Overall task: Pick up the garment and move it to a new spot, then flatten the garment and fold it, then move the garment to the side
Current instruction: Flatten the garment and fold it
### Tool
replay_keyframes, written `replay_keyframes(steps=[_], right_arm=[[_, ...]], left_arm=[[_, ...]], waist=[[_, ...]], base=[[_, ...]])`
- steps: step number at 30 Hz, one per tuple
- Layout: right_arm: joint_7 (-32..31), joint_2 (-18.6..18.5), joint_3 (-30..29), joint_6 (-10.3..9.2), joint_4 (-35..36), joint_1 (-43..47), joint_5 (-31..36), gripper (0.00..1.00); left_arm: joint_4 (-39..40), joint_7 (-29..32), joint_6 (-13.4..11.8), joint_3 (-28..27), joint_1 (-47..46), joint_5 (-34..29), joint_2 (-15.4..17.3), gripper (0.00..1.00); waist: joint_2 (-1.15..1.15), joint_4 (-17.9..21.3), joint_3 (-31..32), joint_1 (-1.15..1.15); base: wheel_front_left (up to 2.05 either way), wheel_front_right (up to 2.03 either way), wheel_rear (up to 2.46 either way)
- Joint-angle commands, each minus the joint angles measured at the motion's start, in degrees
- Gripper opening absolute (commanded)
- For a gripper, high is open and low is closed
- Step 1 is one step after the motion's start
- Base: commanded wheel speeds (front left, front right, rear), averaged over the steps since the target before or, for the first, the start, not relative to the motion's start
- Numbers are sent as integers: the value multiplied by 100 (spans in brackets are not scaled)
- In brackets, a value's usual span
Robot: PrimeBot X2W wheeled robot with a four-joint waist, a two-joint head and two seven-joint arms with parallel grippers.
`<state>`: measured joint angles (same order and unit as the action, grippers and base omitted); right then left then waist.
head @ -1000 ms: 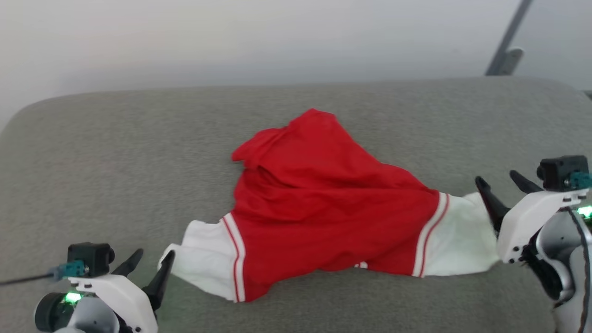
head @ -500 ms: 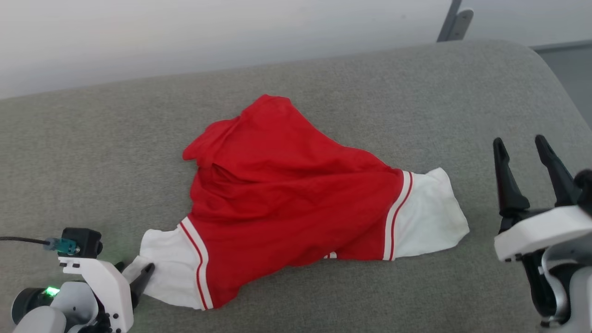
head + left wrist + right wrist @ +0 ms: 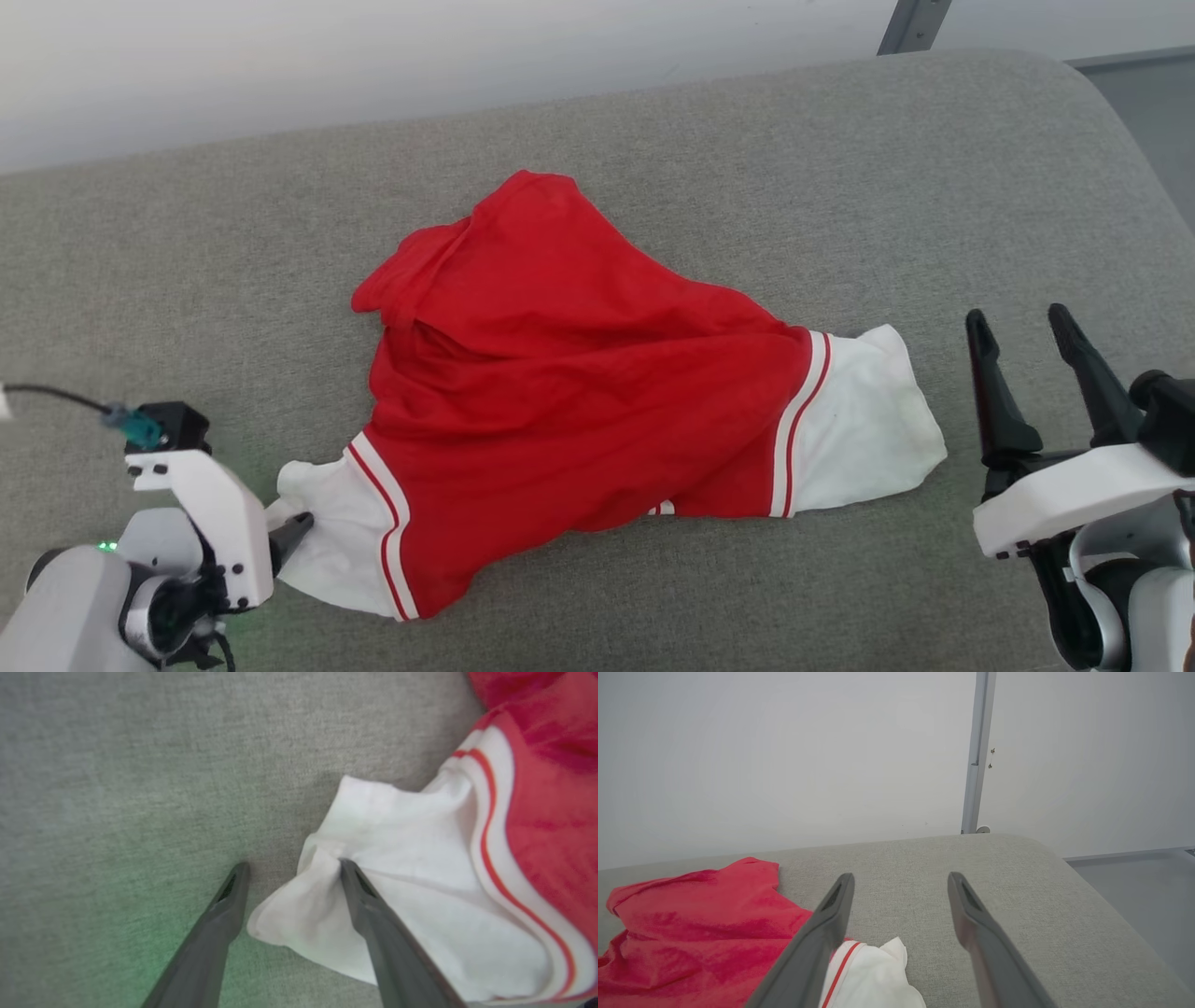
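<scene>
Left gripper point(image 3: 292, 864) is pictured with its fingers spread at the garment's point(image 3: 560, 373) near-left white sleeve end. One finger is pressed into the cloth and a cuff corner lies between the two, a detail made plain in the left wrist view and largely hidden in the head view. Right gripper point(image 3: 1018, 317), also parted and empty, is seen near the right sleeve end, not touching it. The red shirt lies crumpled mid-cushion point(image 3: 187, 261). A grey post point(image 3: 978, 751) at the far wall is seen from the right wrist.
</scene>
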<state>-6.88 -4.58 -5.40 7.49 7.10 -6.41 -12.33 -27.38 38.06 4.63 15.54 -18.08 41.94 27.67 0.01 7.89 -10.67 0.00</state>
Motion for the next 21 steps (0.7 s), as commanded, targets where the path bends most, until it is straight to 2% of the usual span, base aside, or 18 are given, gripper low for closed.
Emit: replay_keyframes(steps=[1,6,7,8,10,13,17,21], right_arm=[[-30,2,8,1,43,53,-35,100],[-167,-78,70,1,19,44,-52,100],[-180,-90,79,1,21,40,-32,100],[-246,-86,88,1,13,36,-40,100],[-376,-104,127,1,-42,21,-95,100],[-687,-171,190,1,-210,-55,-281,100],[-1161,-468,376,1,-594,-216,-526,100],[-1537,-927,609,0,-1076,-447,-679,100]], left_arm=[[-268,347,3,448,423,-3,-429,100],[-176,806,-133,778,480,-201,-415,100],[-155,917,-95,907,505,-294,-377,91],[-101,888,-66,970,498,-357,-355,0],[-82,960,-91,1078,471,-504,-305,0],[25,681,-116,953,357,-473,-255,0],[37,639,-128,958,232,-487,-261,0],[76,485,-103,934,92,-479,-282,0]], waist=[[-1,-6,-12,0],[-1,-44,-53,0],[-1,-52,-62,0],[-1,-57,-76,0],[-1,-74,-102,0],[-1,-100,-156,0],[-1,-172,-234,0],[-1,-283,-318,0]], base=[[0,0,0],[0,0,0],[0,0,0],[0,0,0],[0,0,0],[0,0,0],[0,0,0],[0,0,0]])
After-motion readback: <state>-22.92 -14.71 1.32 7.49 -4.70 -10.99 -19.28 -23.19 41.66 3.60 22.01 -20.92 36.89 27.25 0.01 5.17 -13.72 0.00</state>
